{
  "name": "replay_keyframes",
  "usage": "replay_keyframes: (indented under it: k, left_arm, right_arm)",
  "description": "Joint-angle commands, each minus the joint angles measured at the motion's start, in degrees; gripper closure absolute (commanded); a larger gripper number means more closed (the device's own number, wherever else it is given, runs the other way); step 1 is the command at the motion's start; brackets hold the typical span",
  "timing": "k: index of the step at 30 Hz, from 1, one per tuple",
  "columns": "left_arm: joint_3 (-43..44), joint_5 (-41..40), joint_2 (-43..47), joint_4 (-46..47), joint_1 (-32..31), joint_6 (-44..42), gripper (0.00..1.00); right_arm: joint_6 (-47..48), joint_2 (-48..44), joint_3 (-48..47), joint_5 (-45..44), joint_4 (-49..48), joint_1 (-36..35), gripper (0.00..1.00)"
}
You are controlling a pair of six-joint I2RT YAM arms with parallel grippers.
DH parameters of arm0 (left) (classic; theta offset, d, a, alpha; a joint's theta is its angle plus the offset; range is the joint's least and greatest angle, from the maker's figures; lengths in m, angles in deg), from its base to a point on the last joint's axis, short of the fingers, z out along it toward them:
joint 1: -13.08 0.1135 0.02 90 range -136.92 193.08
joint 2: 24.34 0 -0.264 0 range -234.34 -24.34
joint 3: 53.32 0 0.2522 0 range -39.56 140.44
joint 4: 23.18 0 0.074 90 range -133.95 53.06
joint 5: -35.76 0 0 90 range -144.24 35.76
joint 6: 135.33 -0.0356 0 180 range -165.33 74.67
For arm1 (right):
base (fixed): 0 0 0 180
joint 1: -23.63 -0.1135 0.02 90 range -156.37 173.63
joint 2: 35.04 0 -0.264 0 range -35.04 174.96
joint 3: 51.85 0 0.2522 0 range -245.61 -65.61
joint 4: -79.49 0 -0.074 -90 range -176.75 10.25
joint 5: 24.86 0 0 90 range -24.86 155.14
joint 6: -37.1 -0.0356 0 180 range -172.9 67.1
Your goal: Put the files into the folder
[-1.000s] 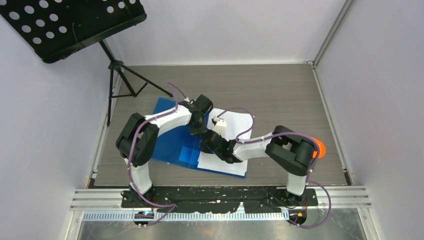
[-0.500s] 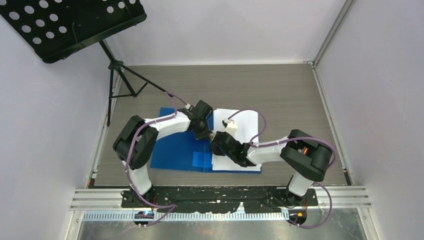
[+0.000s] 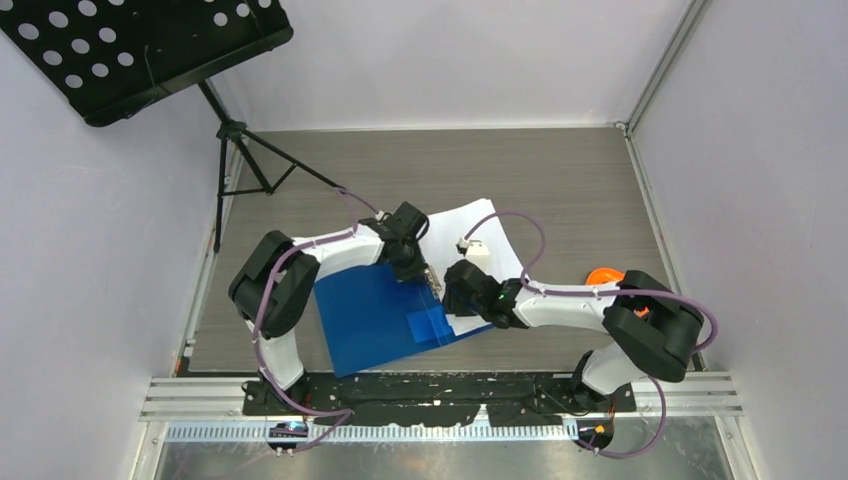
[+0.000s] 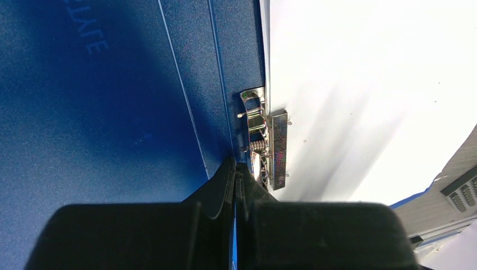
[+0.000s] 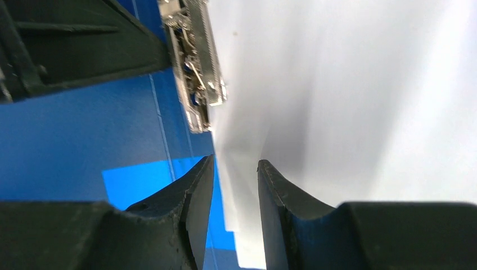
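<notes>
The blue folder (image 3: 375,320) lies open on the table, its cover spread toward the near left. The white files (image 3: 478,228) lie on its right half beside the metal clip (image 4: 270,143). My left gripper (image 3: 425,272) is shut at the folder's spine next to the clip, with nothing between its fingertips (image 4: 235,169). My right gripper (image 3: 455,290) is open just in front of it. Its fingers straddle the left edge of the files (image 5: 349,101), just below the clip (image 5: 197,62). The left gripper's black body (image 5: 67,45) shows there too.
A black music stand (image 3: 140,50) on a tripod (image 3: 250,160) stands at the far left. An orange object (image 3: 603,275) sits by the right arm's elbow. Metal rails (image 3: 440,395) run along the near edge. White walls close in the sides.
The folder and files have swung round, the blue cover now nearer and the sheets angled far right. The right arm has stretched rightward. Both grippers stay by the clip.
</notes>
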Motion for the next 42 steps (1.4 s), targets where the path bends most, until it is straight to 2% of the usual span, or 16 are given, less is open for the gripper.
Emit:
replay_keyframes:
  k: [1, 7, 11, 13, 16, 19, 21, 27, 32, 35, 37, 40, 42]
  left_arm:
    - [-1.71, -6.7, -4.43, -12.83, -0.33, -4.01, 1.0]
    - [0.05, -7.05, -3.8, -14.05, -0.34, -5.3, 1.0]
    - [3.39, -8.19, -0.9, -16.42, -0.25, -9.37, 1.0]
    - [6.5, -8.87, 0.97, -18.92, -0.24, -11.85, 0.94]
    - [10.43, -9.86, 5.0, -22.31, -0.01, -14.49, 0.78]
    - [11.03, -13.18, 11.3, -26.22, 1.8, -14.9, 0.67]
    - [6.85, -14.82, 18.36, -27.06, 5.07, -13.04, 0.6]
    - [-11.23, -12.01, 37.83, -22.54, 22.48, -11.26, 0.4]
    - [-18.32, -10.85, 48.78, -20.71, 33.71, -12.23, 0.31]
    - [-19.91, -11.74, 49.82, -23.16, 38.96, -10.5, 0.32]
    - [-22.03, -9.73, 48.64, -22.91, 44.61, -9.49, 0.33]
    - [-27.59, 2.58, 45.39, -14.99, 51.48, -10.13, 0.35]
    - [-30.55, 8.9, 43.45, -8.19, 52.75, -10.12, 0.35]
  right_arm:
    - [2.95, -3.53, -2.22, -1.23, 9.29, 0.31, 0.59]
    - [5.47, -3.4, -6.11, -1.69, 11.9, 0.34, 0.61]
    - [6.82, -3.26, -8.19, -2.14, 12.65, 0.71, 0.6]
    - [7.48, -2.91, -9.37, -2.04, 12.8, 1.57, 0.6]
    - [9.06, -0.79, -12.12, -1.84, 13.17, 3.13, 0.61]
    - [10.09, 1.86, -14.46, -2.03, 14.68, 5.01, 0.62]
    - [10.45, 3.33, -15.35, -2.13, 15.27, 6.45, 0.62]
    - [11.89, 4.96, -13.91, -1.96, 16.07, 12.47, 0.63]
    - [13.97, 6.25, -12.28, -0.49, 15.99, 16.19, 0.66]
    - [14.95, 7.27, -11.52, 0.69, 14.94, 17.09, 0.66]
    - [15.16, 7.79, -11.06, 1.7, 14.28, 17.32, 0.67]
    - [15.41, 8.16, -10.51, 2.68, 13.36, 17.38, 0.67]
    - [15.46, 8.31, -10.18, 3.27, 12.81, 17.37, 0.67]
